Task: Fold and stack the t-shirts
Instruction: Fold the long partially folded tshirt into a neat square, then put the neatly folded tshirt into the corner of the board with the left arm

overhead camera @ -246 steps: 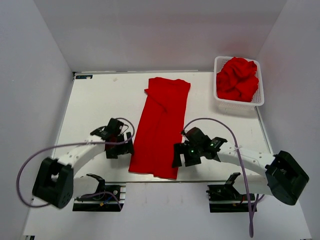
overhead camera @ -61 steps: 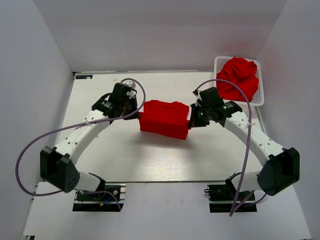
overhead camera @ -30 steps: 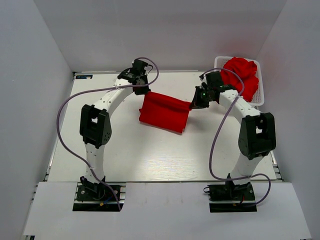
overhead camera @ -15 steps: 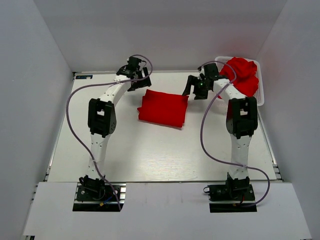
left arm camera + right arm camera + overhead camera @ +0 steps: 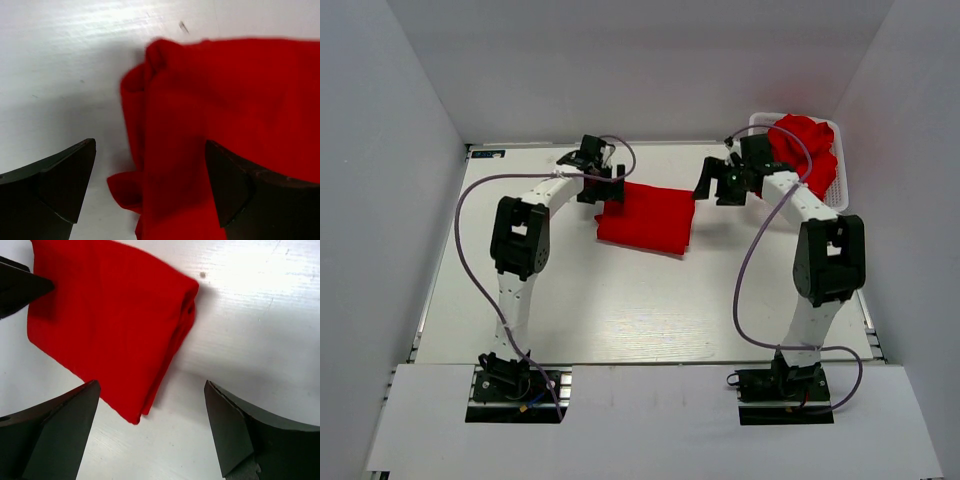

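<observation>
In the left wrist view the folded t-shirt point(image 5: 225, 125) is blurred and cut off at the right and bottom edges. In the top view the basket point(image 5: 841, 180) is partly hidden by the right arm point(image 5: 795, 197); the t-shirts point(image 5: 810, 140) heaped in it cannot be counted.

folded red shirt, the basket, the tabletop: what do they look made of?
Folded shirt: soft matte cloth, probably knit cotton or a blend; it creases, shows layered edges and has no sheen. Basket: white moulded plastic, judging by its lattice walls. Tabletop: hard, white and smooth, faintly streaked in the wrist views; painted board or laminate, cannot tell which.
</observation>
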You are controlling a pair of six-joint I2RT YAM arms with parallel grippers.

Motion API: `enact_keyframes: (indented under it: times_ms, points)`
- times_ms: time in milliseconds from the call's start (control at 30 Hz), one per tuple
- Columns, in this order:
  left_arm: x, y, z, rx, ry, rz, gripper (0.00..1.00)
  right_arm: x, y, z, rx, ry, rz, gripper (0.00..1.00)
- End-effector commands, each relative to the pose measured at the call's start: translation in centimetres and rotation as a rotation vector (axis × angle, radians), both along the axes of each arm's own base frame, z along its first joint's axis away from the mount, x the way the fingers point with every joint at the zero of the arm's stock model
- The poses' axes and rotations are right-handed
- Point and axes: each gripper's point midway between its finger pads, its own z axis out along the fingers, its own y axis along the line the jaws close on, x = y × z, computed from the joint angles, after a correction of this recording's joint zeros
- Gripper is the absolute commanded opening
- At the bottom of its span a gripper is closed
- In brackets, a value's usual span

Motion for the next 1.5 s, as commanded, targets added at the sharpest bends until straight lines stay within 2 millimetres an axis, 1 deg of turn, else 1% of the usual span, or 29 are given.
enact_keyframes:
  times_ms: [0,67,100,167,233,267,300,333,367,433,467,633,767,833,867,900,933,1000,1033,1100,1133,1167,1200,1233,1267,1333,1367,1433,1467]
  points:
    - [-0.5,-1.2,2.5,-0.015,-0.059,-0.085,1.00,-0.7,-0.3,1.9,0.008,-0.089,0.006,0.90]
    - [-0.9,-1.3,1.2,-0.014,-0.030,-0.103,0.97,-1.3,-0.5,2.9,0.010,-0.107,-0.001,0.90]
    - [-1.3,-1.9,0.7,-0.020,-0.019,-0.118,0.94,-1.9,-0.9,2.1,-0.006,-0.090,-0.010,0.90]
    - [-1.4,-1.9,-0.3,-0.015,-0.001,-0.118,0.87,-2.4,-1.2,3.0,-0.008,-0.115,-0.018,0.90]
    - [-1.8,-1.8,-1.6,-0.005,0.031,-0.118,0.67,-3.2,-1.5,2.9,-0.014,-0.111,-0.025,0.90]
    - [-1.8,-1.8,-1.6,-0.005,0.031,-0.118,0.58,-3.5,-1.6,3.3,-0.009,-0.116,-0.024,0.90]
    - [-2.0,-2.4,-1.5,-0.015,0.034,-0.134,0.42,-3.6,-1.5,3.5,-0.008,-0.117,-0.021,0.90]
    - [-2.5,-2.6,-1.8,-0.030,0.050,-0.147,0.32,-4.1,-1.9,3.3,-0.017,-0.110,-0.028,0.90]
    - [-2.8,-2.6,-2.2,-0.020,0.052,-0.177,0.16,-4.3,-2.0,3.6,-0.016,-0.117,-0.031,0.90]
    - [-2.6,-2.4,-1.6,-0.010,0.036,-0.179,0.03,-4.8,-2.4,3.9,-0.020,-0.121,-0.045,0.90]
    - [-2.1,-1.3,-1.6,-0.006,0.033,-0.164,0.00,-4.9,-2.4,4.1,-0.018,-0.127,-0.045,0.90]
    - [-1.2,0.9,0.1,0.052,-0.033,-0.148,0.00,-5.7,-3.0,5.2,-0.017,-0.158,-0.055,0.90]
    - [0.3,4.5,2.3,0.114,-0.110,-0.072,0.00,-5.8,-3.9,5.6,-0.030,-0.177,-0.076,0.90]
    - [1.2,7.0,3.1,0.160,-0.135,-0.013,0.00,-5.9,-4.1,5.7,-0.035,-0.183,-0.079,0.90]
    - [0.8,8.6,3.1,0.205,-0.104,0.021,0.00,-6.0,-4.1,5.9,-0.033,-0.186,-0.076,0.90]
    - [1.4,10.1,4.1,0.219,-0.115,0.057,0.00,-6.0,-4.1,5.3,-0.037,-0.170,-0.073,0.90]
    - [1.6,11.1,3.6,0.234,-0.107,0.079,0.00,-6.0,-4.3,5.5,-0.040,-0.175,-0.078,0.90]
    - [2.1,13.5,4.7,0.298,-0.121,0.116,0.00,-6.0,-4.4,5.4,-0.043,-0.171,-0.080,0.90]
    - [2.3,15.2,4.2,0.323,-0.109,0.140,0.00,-6.0,-4.3,5.2,-0.047,-0.166,-0.080,0.90]
    - [3.0,17.9,4.7,0.391,-0.124,0.192,0.00,-5.7,-4.6,5.2,-0.055,-0.166,-0.088,0.90]
    - [3.2,20.3,5.4,0.437,-0.132,0.236,0.00,-5.6,-4.7,5.0,-0.061,-0.156,-0.093,0.90]
    - [4.2,21.2,6.2,0.450,-0.157,0.253,0.00,-5.3,-4.8,5.3,-0.064,-0.160,-0.094,0.90]
    - [4.4,22.0,5.3,0.468,-0.129,0.242,0.00,-5.3,-5.0,5.1,-0.070,-0.153,-0.097,0.90]
    - [4.8,23.6,5.4,0.484,-0.125,0.263,0.00,-5.1,-4.9,5.0,-0.073,-0.151,-0.093,0.90]
    - [5.7,24.2,6.3,0.489,-0.150,0.270,0.00,-4.9,-5.2,4.8,-0.087,-0.148,-0.105,0.90]
    - [5.8,26.2,5.1,0.527,-0.129,0.265,0.00,-4.8,-5.3,4.0,-0.098,-0.129,-0.108,0.90]
    - [6.5,26.9,5.9,0.538,-0.154,0.278,0.00,-4.7,-5.6,3.6,-0.106,-0.116,-0.125,0.90]
    - [6.8,28.1,6.0,0.579,-0.150,0.301,0.00,-4.4,-5.9,2.9,-0.112,-0.096,-0.133,0.90]
    - [7.0,29.8,6.0,0.590,-0.145,0.317,0.00,-4.4,-6.0,2.7,-0.115,-0.093,-0.137,0.90]
